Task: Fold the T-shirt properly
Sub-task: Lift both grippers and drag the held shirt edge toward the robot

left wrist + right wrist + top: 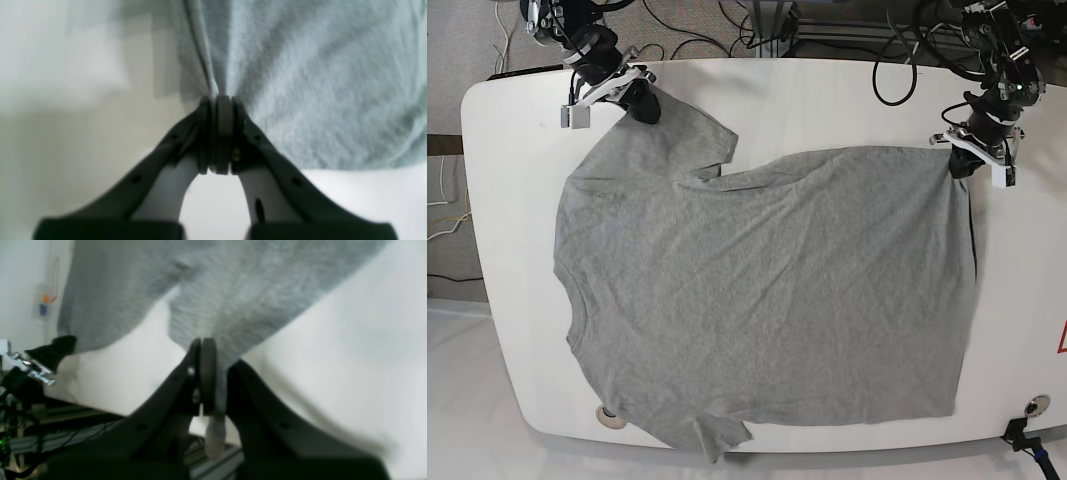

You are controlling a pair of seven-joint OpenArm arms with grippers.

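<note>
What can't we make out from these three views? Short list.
- Base view: end effector tips of both arms, hidden by the wrists and the T-shirt fabric they meet.
- Left wrist view: left end effector and cloth are blurred; how much fabric sits between the pads is unclear.
- Right wrist view: right end effector hides which part of the shirt it pinches; most of the shirt is cut off by the top edge.
</note>
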